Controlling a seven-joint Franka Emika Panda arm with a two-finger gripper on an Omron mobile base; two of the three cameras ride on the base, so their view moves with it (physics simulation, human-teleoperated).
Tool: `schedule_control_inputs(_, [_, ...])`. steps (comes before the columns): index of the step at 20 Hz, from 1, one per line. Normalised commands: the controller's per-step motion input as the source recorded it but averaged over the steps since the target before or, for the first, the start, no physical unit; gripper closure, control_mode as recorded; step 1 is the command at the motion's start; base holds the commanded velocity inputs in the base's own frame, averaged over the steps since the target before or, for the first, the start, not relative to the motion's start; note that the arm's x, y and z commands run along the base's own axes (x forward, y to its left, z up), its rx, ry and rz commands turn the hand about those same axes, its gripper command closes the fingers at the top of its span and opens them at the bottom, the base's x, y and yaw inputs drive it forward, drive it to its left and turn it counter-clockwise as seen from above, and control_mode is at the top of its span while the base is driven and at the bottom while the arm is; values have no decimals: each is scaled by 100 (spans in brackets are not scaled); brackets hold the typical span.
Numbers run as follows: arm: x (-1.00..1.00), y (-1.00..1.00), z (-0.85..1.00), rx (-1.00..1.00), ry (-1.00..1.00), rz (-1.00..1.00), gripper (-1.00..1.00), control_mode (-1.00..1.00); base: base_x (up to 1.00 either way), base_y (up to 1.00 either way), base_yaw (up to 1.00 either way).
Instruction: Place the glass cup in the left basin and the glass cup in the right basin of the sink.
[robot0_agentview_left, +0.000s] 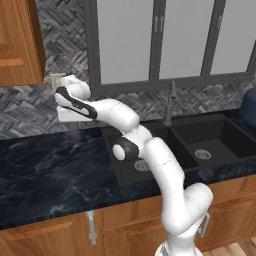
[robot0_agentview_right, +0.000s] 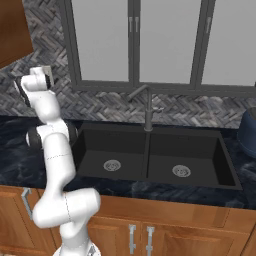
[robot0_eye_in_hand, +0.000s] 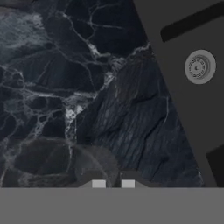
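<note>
Hand (robot0_eye_in_hand: 113, 183) is closed with its tips a little apart, grasping a clear glass cup, raised above the dark marble desk (robot0_eye_in_hand: 65, 87) left of the sink (robot0_agentview_right: 150, 155). Both tubs, the left basin (robot0_agentview_right: 111, 150) and right basin (robot0_agentview_right: 185, 155), are bare (each shows only its round steel drain). One glass cup can be faintly made out, at the gripper.

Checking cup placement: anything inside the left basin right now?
The left basin shows bare black floor and its round steel drain; no cup visible. In the left base view the arm covers part of it.
</note>
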Motion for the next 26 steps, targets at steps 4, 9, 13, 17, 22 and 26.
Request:
schedule_control_inputs(4, [-62,-77,11,5,2,-9,100,-100,0,0,0])
schedule_control_inputs(9, [-75,-72,6,5,0,-7,100,-100,0,0,0])
schedule_control_inputs(13, [-85,-67,0,1,-8,-2,100,-100,0,0,0])
schedule_control_inputs(17, [-71,-58,-10,1,-18,-3,100,-100,0,0,0])
schedule_control_inputs(22, [-44,-71,4,2,-21,-2,100,-100,0,0,0])
schedule_control_inputs(26, [-24,-88,24,8,-12,-3,100,-100,0,0,0])
